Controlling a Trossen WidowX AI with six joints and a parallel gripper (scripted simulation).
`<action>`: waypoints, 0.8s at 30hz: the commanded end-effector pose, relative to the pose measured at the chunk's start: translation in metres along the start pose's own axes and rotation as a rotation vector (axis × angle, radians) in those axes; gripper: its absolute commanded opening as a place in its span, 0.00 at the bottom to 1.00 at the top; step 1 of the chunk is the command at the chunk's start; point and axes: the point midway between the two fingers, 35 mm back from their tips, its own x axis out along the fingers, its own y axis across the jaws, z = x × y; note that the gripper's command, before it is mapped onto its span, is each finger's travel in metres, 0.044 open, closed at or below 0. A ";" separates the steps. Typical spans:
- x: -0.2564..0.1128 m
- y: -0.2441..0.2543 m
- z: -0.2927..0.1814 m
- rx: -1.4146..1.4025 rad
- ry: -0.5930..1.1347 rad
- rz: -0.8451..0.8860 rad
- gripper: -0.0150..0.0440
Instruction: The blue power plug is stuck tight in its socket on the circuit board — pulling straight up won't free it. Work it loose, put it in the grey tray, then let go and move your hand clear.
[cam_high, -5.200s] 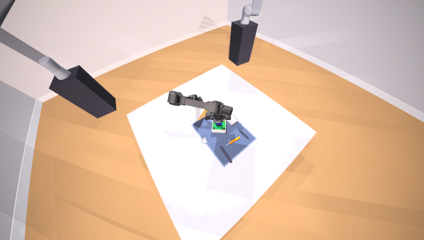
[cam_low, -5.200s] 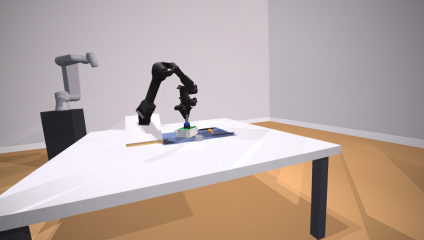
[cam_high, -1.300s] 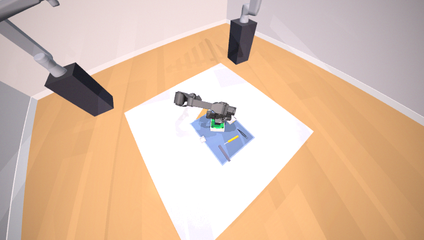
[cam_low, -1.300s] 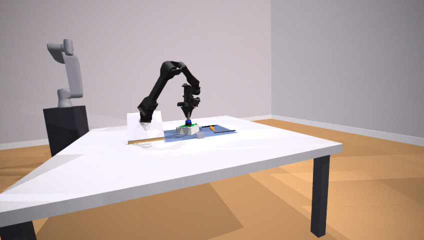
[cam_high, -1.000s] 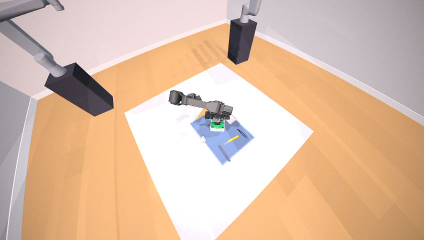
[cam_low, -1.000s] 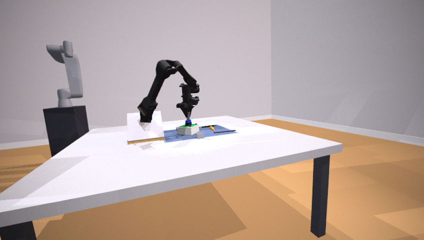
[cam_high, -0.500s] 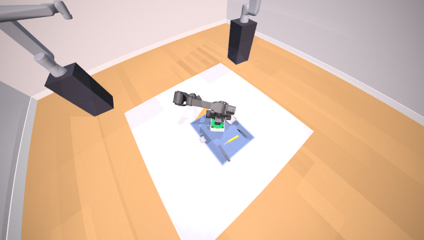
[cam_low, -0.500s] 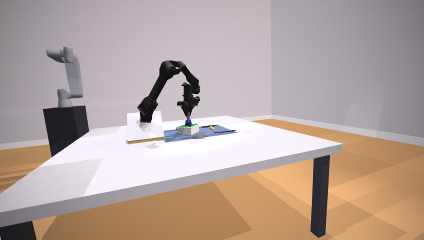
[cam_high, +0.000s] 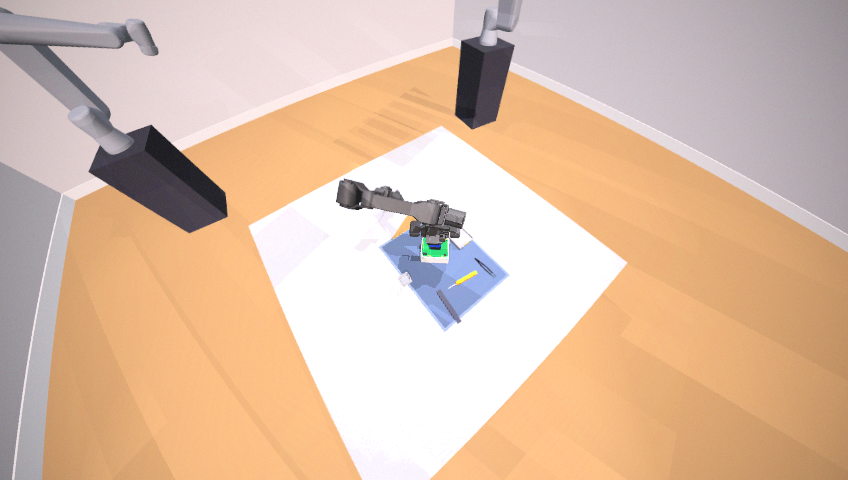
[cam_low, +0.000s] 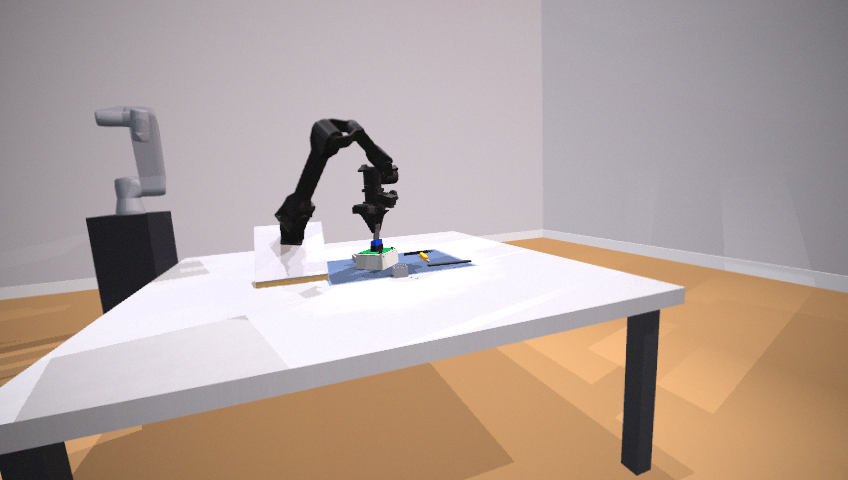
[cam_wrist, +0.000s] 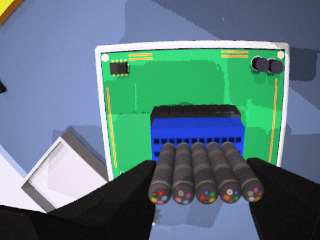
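Note:
My gripper (cam_high: 435, 242) (cam_low: 376, 237) (cam_wrist: 202, 171) points down over the circuit board and is shut on the blue power plug (cam_low: 376, 242) (cam_wrist: 197, 131), one finger on each side. Several thick grey cables rise from the plug between the fingers. The plug is at the black socket (cam_wrist: 195, 111) on the green circuit board (cam_high: 439, 253) (cam_wrist: 175, 82); how deep it sits is hidden. The board lies level in its white base (cam_low: 380, 259). The grey tray (cam_high: 463, 240) (cam_wrist: 84, 151) lies beside the board, at the lower left in the wrist view, and its visible part holds nothing.
The board and tools lie on a blue mat (cam_high: 474, 289). Black tweezers (cam_high: 484, 267), a yellow-handled tool (cam_high: 466, 277) and a dark strip (cam_high: 448, 306) lie on it. A small light grey block (cam_high: 404, 278) (cam_low: 399, 271) is at its edge. A white slanted panel (cam_low: 267, 255) stands near the arm's base.

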 end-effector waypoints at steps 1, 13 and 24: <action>-0.016 -0.009 -0.001 -0.013 -0.004 0.103 0.25; -0.017 0.012 -0.001 -0.011 -0.005 -0.143 0.25; -0.021 0.002 -0.001 -0.012 -0.005 -0.018 0.25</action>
